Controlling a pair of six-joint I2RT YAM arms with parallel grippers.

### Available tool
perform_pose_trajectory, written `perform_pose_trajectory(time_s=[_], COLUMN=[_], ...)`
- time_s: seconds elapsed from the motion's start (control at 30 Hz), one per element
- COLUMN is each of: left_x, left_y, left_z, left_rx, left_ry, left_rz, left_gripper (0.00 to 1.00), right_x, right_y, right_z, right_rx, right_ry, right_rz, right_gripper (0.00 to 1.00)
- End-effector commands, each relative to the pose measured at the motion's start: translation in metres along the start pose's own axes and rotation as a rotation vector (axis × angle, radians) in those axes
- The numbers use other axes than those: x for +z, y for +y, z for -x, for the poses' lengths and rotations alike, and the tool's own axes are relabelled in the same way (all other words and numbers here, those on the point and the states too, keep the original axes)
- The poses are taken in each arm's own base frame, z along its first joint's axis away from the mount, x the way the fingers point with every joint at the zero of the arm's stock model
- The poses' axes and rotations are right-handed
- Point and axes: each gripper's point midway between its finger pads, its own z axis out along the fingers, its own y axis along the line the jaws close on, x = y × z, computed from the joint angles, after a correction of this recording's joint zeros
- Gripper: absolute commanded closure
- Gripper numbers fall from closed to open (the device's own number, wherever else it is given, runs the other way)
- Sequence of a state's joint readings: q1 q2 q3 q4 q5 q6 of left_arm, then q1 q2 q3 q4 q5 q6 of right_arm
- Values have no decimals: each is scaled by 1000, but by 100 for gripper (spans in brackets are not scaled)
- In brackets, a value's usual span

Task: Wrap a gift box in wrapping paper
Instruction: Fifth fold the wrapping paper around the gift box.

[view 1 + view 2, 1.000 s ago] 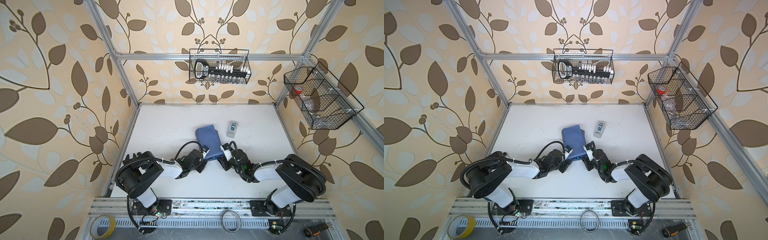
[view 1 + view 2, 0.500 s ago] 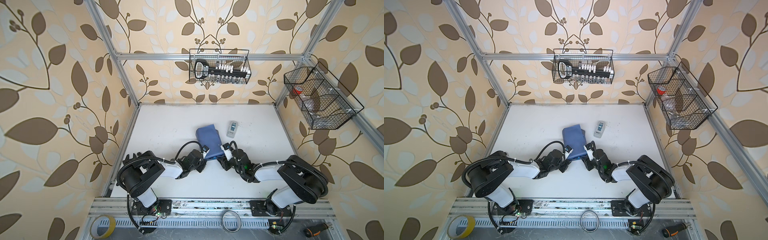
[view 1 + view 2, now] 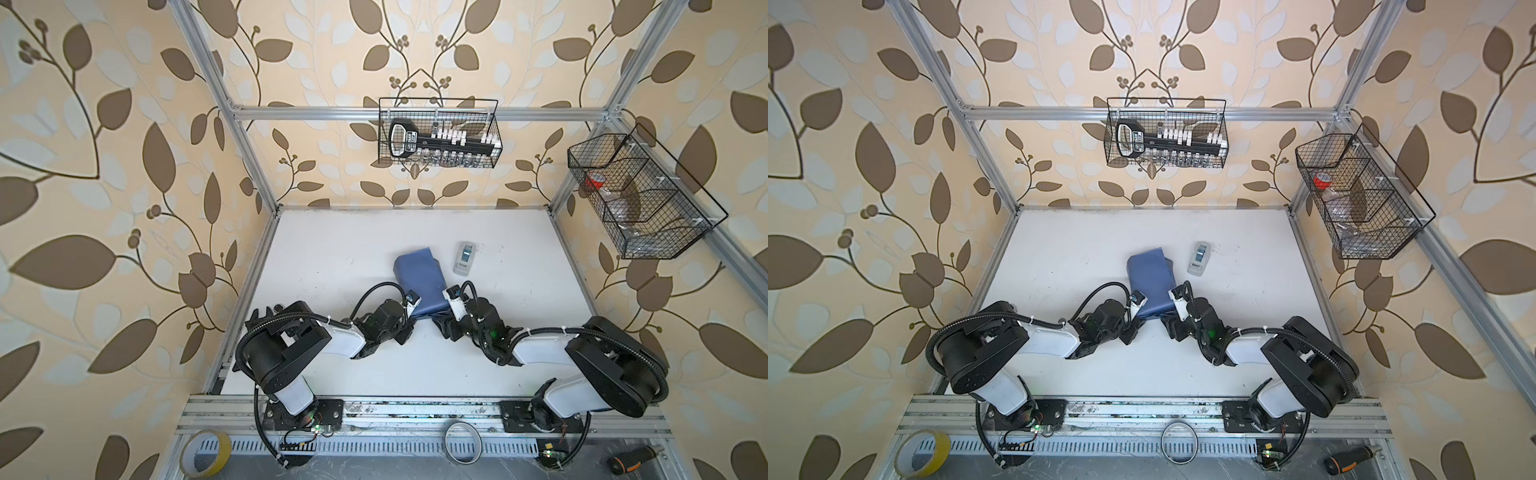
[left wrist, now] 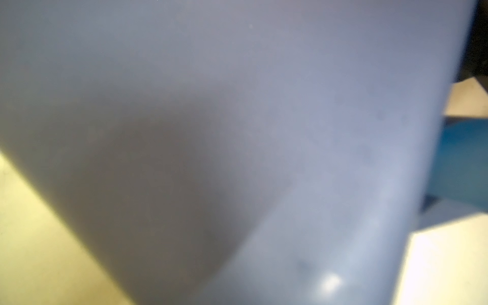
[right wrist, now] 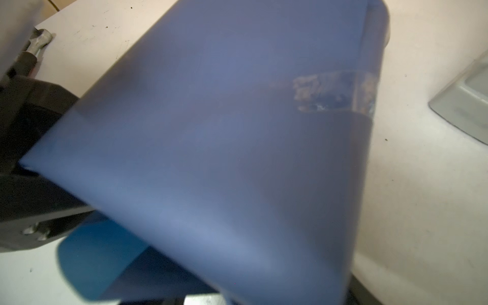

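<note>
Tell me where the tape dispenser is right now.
In both top views the tape dispenser lies on the white table, just right of the wrapping paper's far end.

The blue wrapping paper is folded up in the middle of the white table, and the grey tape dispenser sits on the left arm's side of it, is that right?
Not quite: relative to the wrapping paper, the tape dispenser sits on the side of the right arm, not the left, as both top views show. The rest holds.

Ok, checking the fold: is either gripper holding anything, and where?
Cannot tell: left gripper and right gripper sit at the wrapping paper's near end, jaws hidden.
</note>
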State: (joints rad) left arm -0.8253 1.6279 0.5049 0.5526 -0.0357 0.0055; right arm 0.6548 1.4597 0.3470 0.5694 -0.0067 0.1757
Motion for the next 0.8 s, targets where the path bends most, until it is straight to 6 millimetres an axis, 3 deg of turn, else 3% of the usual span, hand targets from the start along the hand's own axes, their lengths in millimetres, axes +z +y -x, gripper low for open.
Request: perform_pose_trajectory(time_s=[0.0,0.47,0.77], left_x=[-1,0,1], left_y=[-5,8,11], left_z=[18,15,16], left_rx=[13,-13,-24], left_ry=[-72,-52,-46], left_rz=[-28,7,11], left_gripper=[63,63,63], right_x=[-6,-16,-41], right_y=[0,-9,-8], right_z=[-6,-17,-1], right_rx=[-5,78,111], right_ry=[21,61,39], right_rz=[0,-47,-52], right_gripper=[26,20,17])
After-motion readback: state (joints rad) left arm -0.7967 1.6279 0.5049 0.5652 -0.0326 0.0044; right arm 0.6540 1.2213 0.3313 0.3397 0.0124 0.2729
